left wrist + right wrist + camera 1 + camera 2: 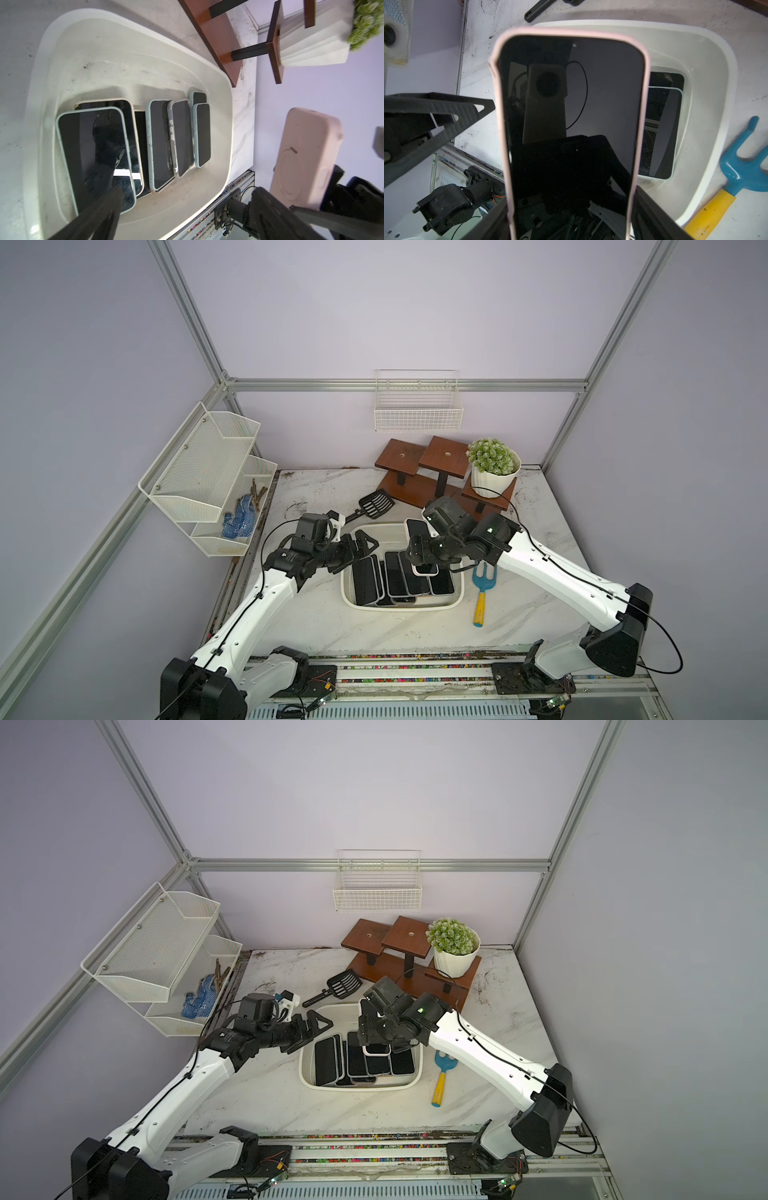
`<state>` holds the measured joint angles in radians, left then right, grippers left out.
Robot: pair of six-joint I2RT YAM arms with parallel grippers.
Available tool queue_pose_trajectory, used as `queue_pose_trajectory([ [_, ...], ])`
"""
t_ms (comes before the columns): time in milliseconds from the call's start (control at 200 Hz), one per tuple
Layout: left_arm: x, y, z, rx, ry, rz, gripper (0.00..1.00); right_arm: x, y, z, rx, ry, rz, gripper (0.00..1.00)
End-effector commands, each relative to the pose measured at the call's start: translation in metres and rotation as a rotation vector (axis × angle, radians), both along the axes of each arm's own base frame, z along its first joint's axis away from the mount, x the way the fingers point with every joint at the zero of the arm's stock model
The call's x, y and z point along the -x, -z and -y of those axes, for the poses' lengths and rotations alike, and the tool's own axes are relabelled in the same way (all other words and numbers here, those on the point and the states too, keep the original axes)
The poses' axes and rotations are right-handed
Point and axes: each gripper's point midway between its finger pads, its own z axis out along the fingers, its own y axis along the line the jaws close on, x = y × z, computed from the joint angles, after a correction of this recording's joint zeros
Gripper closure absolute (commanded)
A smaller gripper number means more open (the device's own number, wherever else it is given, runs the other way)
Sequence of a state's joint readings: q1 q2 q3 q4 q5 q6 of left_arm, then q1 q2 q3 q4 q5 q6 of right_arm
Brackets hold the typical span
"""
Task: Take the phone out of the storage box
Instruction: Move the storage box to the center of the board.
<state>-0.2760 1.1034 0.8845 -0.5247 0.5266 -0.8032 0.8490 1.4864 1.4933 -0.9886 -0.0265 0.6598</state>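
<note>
The storage box [400, 607] [358, 1087] is a shallow white tub in the middle of the marble table, seen in both top views, with several dark-screened phones [395, 578] [180, 137] lying in it. My right gripper [420, 552] [571, 207] is shut on a phone in a pink case [571, 108] [417, 530], gripping its long edges near one end. That phone hangs tilted above the box's right half, and its pink back [305, 155] shows in the left wrist view. My left gripper [365, 543] [187, 212] is open and empty over the box's left rim.
A blue garden fork with a yellow handle [482, 591] lies right of the box. A black scoop [374, 504] lies behind it, then a wooden stepped stand [428, 472] with a potted plant [494, 468]. A wire basket [417, 406] hangs on the back wall and a mesh rack [208, 481] on the left.
</note>
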Motion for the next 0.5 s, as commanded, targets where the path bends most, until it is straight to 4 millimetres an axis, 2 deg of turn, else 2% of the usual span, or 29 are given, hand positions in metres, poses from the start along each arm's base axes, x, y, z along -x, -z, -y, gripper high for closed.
queue_pose_trajectory([
  [0, -0.006, -0.027, 0.011, 0.091, 0.027, 0.044, 0.0, 0.002, -0.011, -0.011, -0.048, -0.043, 0.032, 0.4],
  [95, -0.001, -0.024, 0.008, 0.066, 0.032, 0.021, 0.0, 0.009, -0.007, -0.012, -0.042, -0.059, 0.012, 0.41],
  [200, 0.01, -0.019, 0.0, 0.01, 0.026, -0.01, 0.0, 0.02, 0.001, -0.001, -0.011, -0.056, -0.019, 0.41],
  [335, 0.028, -0.012, -0.014, -0.077, 0.015, -0.041, 0.0, 0.034, 0.011, 0.029, 0.054, -0.014, -0.027, 0.41],
  [495, 0.047, 0.002, -0.028, -0.151, 0.008, -0.063, 0.0, 0.047, 0.032, 0.076, 0.176, 0.073, -0.026, 0.41],
])
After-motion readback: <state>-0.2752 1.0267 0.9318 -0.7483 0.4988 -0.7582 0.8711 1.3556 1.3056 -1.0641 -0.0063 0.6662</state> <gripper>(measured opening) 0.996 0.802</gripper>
